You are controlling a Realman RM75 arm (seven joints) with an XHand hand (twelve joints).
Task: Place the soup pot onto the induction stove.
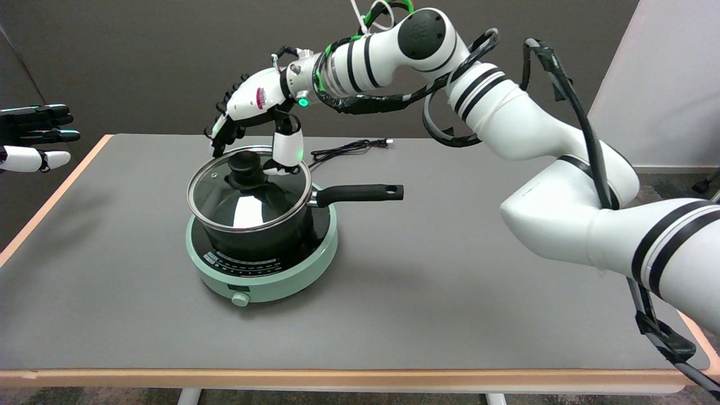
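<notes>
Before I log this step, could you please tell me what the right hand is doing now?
Right hand: open, holding nothing, fingers spread above the pot lid.

Even bright light, sharp focus, glare on glass lid [247, 194], soft table [427, 270] shadows

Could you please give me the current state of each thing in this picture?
Pot: upright on the stove, handle pointing right.
Lid: closed on the pot.
Stove: flat on the table, under the pot.
Cord: loose on the table behind the stove.
Right hand: above the lid's far edge, fingers spread, holding nothing.
Left hand: in the air, idle.
</notes>
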